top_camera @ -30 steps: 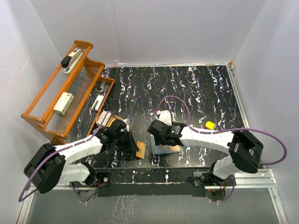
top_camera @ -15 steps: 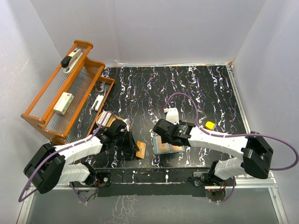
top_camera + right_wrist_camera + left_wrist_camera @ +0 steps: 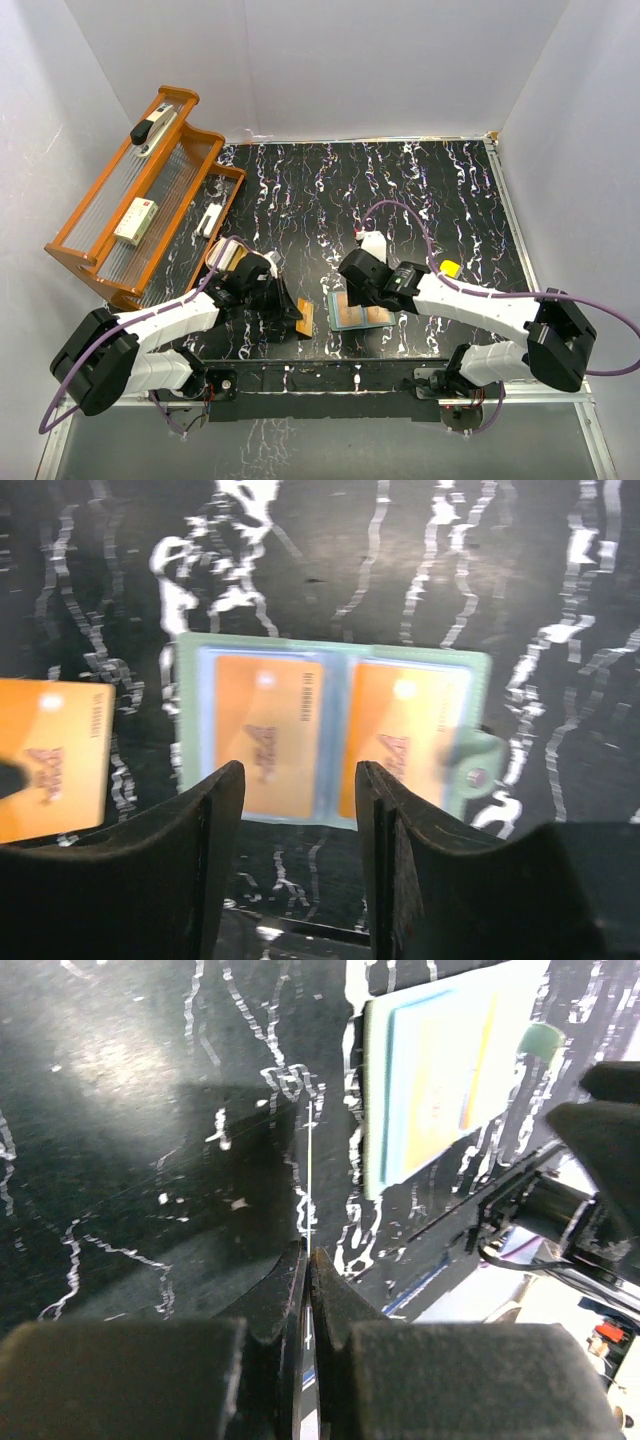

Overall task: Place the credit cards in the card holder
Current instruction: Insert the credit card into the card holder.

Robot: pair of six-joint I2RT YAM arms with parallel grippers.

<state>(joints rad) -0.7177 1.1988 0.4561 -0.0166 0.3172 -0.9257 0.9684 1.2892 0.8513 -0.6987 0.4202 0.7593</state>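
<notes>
In the top view the upper middle and upper right of the bench (image 3: 420, 190) lie open, with only a small yellow block (image 3: 450, 268) right of centre. A wooden rack (image 3: 130, 215) fills the upper left. Lower centre is crowded: the left end effector (image 3: 295, 317) pinches an orange card (image 3: 304, 321) just beside the open card holder (image 3: 360, 314), and the right end effector (image 3: 354, 292) hangs over the holder, fingers parted.
</notes>
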